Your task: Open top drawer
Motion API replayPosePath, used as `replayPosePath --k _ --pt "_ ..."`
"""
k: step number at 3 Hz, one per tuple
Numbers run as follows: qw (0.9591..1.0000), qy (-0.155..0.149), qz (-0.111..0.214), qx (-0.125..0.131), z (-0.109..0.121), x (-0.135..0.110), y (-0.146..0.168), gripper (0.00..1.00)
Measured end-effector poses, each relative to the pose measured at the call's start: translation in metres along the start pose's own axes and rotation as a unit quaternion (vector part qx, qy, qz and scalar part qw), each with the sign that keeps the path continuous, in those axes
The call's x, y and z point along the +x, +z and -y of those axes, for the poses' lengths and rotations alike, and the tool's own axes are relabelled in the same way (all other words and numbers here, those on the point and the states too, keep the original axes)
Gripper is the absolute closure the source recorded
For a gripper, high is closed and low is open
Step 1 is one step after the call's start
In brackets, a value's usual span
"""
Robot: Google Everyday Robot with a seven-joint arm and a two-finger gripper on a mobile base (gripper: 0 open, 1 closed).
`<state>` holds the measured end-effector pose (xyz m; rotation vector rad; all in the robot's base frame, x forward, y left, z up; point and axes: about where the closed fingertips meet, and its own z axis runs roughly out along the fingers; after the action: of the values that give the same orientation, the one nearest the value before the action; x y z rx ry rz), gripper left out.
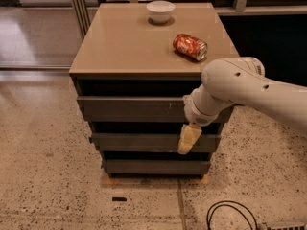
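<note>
Gripper (188, 139) below the right end of the top drawer (129, 108)
The top drawer sits just under the cabinet top (129, 47). Its flat, handleless front looks stiff and slick, so the upper edge is probably the best place to catch it. Below its right end the gripper hangs in front of the middle drawer (139, 142); whether it is wide or narrow, I cannot tell. A speckled stone floor (43, 176) lies beneath.

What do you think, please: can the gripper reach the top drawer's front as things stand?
Probably yes. The gripper hangs in front of the middle drawer, below the top drawer; nothing lies between them. The soda can and bowl sit on the cabinet top, out of the way.
</note>
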<state>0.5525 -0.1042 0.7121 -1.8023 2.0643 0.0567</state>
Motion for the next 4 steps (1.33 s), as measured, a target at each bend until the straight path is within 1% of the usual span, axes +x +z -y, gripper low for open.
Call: replayPosePath --k 1,2,3,4 --pt "0.9995 -0.007 -0.001 0.030 0.030 -0.001 0.003 0.00" --pt "0.9988 -0.017 0.001 0.046 0.056 -0.007 0.010 0.00" --pt "0.9989 -0.023 0.003 0.041 0.067 -0.008 0.023 0.00" --pt "0.9997 -0.020 0.000 0.014 0.057 0.000 0.036 0.00"
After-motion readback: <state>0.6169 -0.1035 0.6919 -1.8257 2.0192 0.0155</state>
